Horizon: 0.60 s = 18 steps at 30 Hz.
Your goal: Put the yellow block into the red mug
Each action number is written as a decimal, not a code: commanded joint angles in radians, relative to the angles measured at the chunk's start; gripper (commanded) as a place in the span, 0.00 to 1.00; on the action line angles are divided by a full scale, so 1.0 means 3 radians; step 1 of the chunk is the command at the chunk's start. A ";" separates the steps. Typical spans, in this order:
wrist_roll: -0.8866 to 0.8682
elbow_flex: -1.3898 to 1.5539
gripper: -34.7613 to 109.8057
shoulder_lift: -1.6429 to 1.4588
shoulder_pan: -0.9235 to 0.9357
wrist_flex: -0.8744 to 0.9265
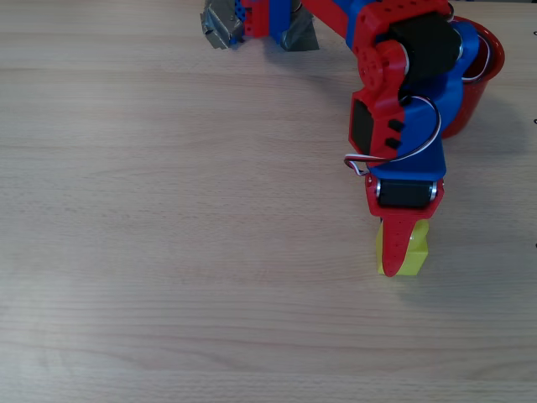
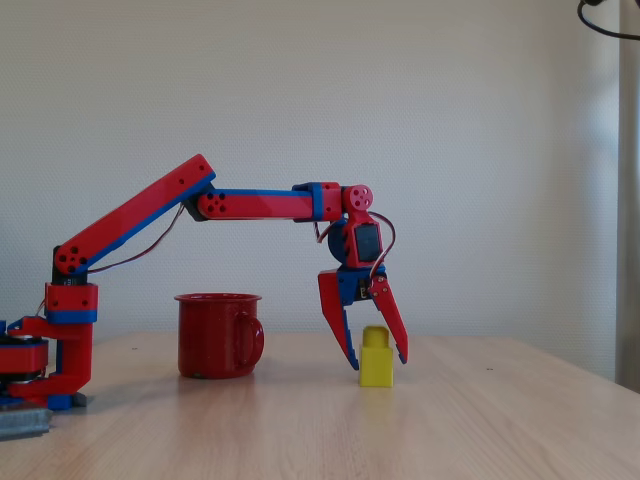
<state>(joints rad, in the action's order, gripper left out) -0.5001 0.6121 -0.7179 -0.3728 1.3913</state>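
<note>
I see end effector (image 2: 377,359) spread, tapered fingers straddling block (image 2: 376,360): glossy yellow plastic, studded, on woodgrain worktop (image 1: 168,252). Mug (image 2: 218,335) red enamel, well apart.

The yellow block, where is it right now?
In the fixed view the yellow block stands on the table right of the red mug, between the open gripper fingers.

red mug (image 1: 485,84): in the overhead view mostly hidden under the arm, handle unseen.
yellow block (image 1: 411,252): stud and left part covered by the gripper (image 1: 394,252).
arm base (image 2: 30,385): cut off at the fixed view's left edge.
</note>
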 commanded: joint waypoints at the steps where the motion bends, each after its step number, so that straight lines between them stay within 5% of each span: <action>1: 0.0031 -0.0107 0.42 -0.0194 0.0015 -0.0051; 18: 0.0087 -0.0107 0.45 -0.0189 -0.0112 -0.0107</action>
<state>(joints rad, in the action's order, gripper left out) -0.4801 0.6121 -0.7179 -0.3850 1.3622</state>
